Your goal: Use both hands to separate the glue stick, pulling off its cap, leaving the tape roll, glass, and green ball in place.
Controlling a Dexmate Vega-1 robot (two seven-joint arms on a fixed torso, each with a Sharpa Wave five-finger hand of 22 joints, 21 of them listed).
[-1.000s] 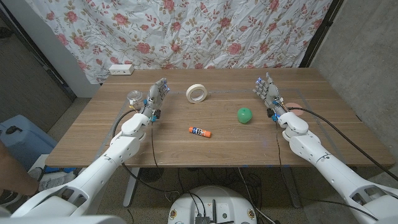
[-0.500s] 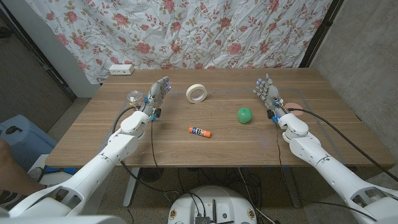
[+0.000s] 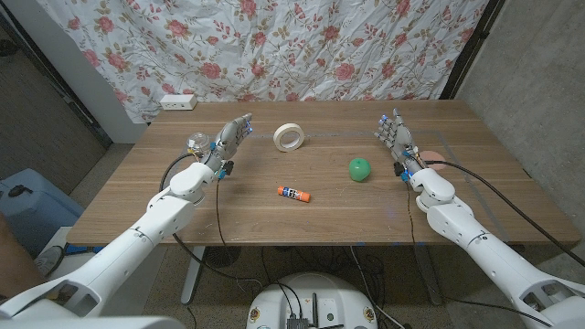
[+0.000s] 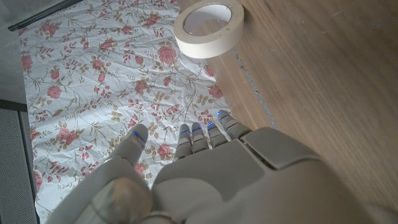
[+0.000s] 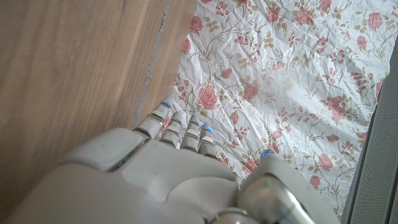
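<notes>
Wooden table (image 3: 183,206): capped glue stick (image 3: 293,193) untouched, mid-table.

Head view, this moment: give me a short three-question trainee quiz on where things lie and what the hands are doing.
1. True or false: the left hand grips the glue stick.
2. Which thing lies nearest the right hand? A) tape roll B) green ball C) glass
3. Fill in: the glue stick lies on the table with its cap still ____.

Key: 1 false, both hands hold nothing, fingers apart. 2 B. 3 on.
</notes>
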